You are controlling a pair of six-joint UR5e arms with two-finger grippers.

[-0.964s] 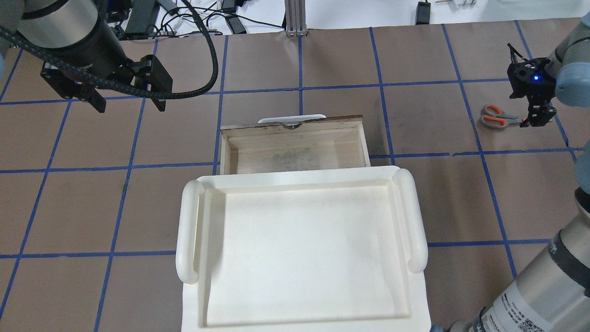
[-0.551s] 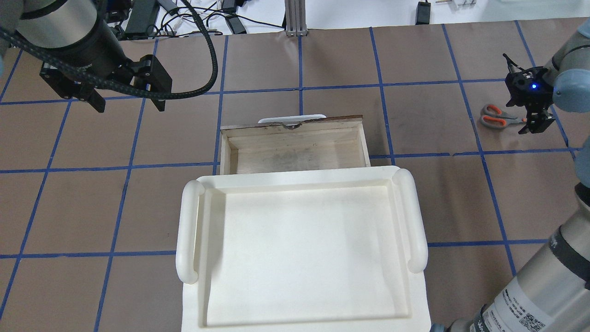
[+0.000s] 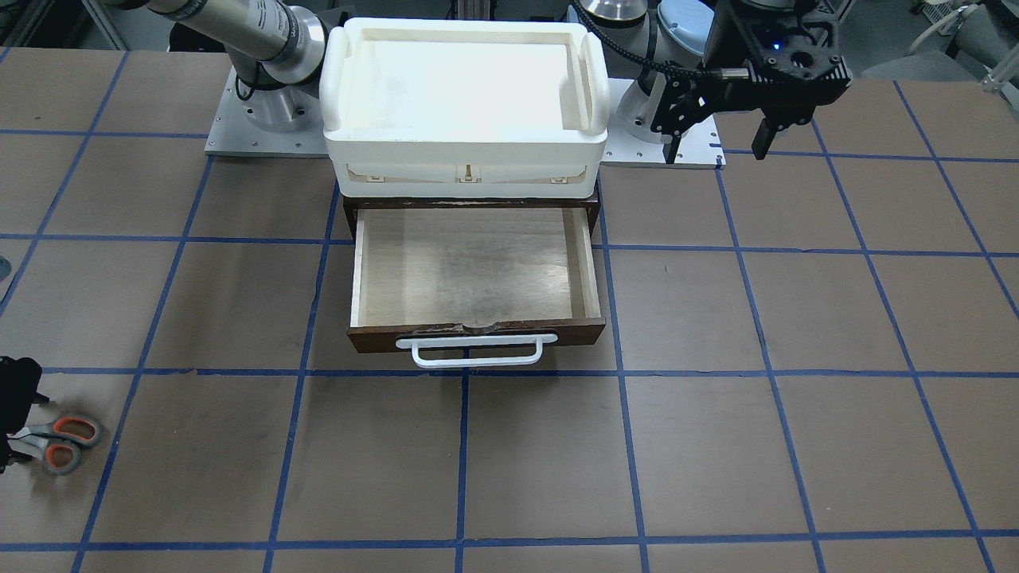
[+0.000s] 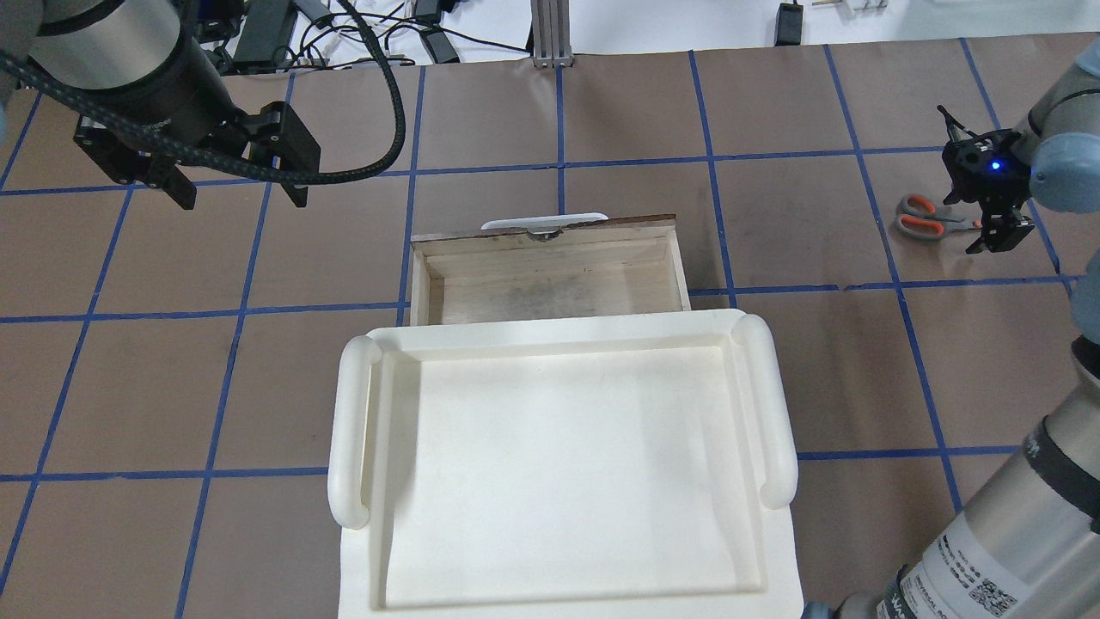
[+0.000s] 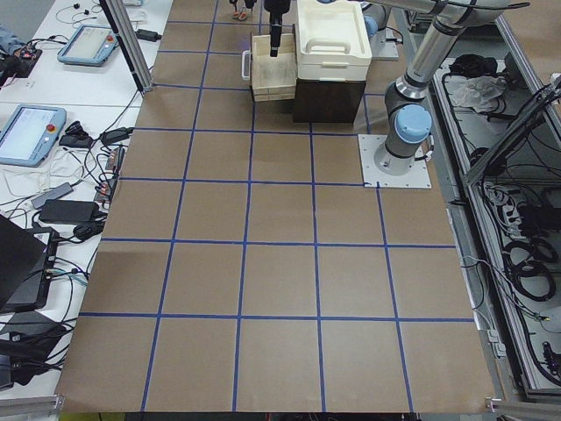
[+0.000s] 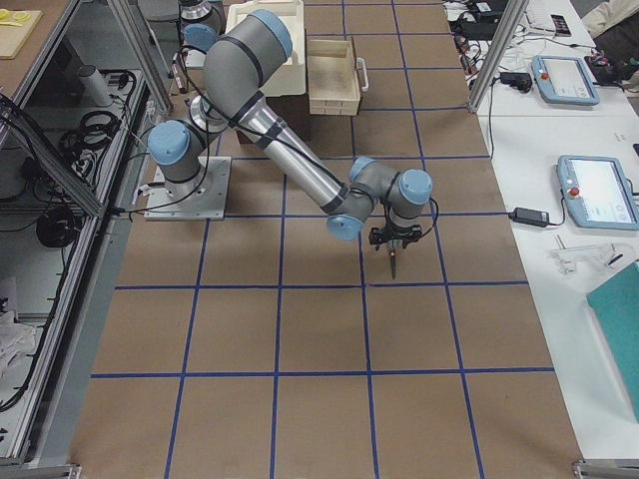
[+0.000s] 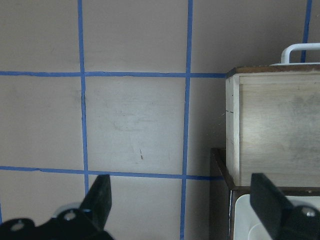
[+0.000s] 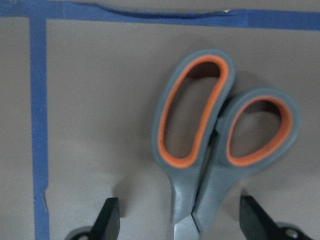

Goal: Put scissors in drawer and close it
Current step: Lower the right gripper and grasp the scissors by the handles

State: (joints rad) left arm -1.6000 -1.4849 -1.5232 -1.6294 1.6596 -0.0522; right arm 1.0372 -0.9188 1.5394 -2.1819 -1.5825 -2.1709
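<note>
Two fingers of the right gripper stand spread, one on each side of the scissors, and neither pad meets the metal or the grey plastic, so the hand is released and grasps nothing. From the wrist camera the neck of the scissors, where the handles run into the blades, sits in the gap between the fingers, and only a sliver of blade shows at the bottom edge. The two finger loops, grey outside and orange inside, lie side by side with the larger one on that view's left. From overhead the scissors lie flat on the brown table at the robot's right, the loops turned toward the middle of the table and the blades running under the gripper; whether the fingertips reach the table surface cannot be told. A strip of blue tape runs near the scissors, part of a grid of squares across the table. The drawer stands pulled out at the table's middle, well apart from the scissors, with its pale plywood floor showing, its dark front facing away from the robot and a white bar handle on it. A white tray sits on top of the cabinet behind the drawer. The left gripper hangs above the table on the drawer's other side, its fingers wide apart and clear of everything.
</note>
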